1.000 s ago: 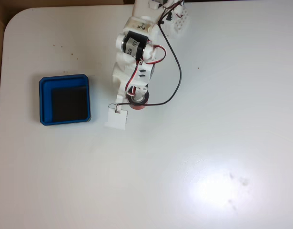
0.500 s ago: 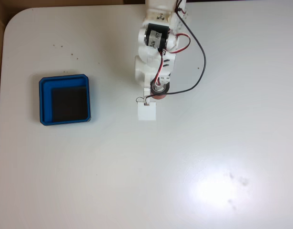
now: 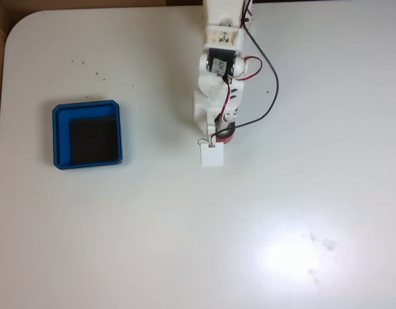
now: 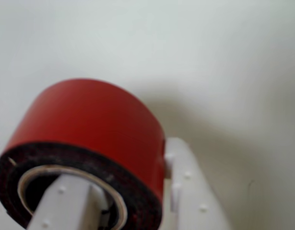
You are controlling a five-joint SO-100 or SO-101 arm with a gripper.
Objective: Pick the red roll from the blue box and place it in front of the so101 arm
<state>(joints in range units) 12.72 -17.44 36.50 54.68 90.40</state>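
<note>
Wrist view: the gripper (image 4: pixel 133 201) clamps the roll (image 4: pixel 89 139) with one finger (image 4: pixel 65 206) through its core and the other outside its red wall, above bare table (image 4: pixel 185 48). Fixed view: it hangs a little above the middle of the picture, box (image 3: pixel 87 134) empty towards the left edge. If the inner finger snags the core on release, the roll could tip and wheel away.

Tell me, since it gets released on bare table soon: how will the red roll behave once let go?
The red roll is round with a smooth outer side, so set on its curve it would probably roll; flat on its dark face it should stay. The pincer has one finger through the core, so it looks stiff and fairly light.
</note>
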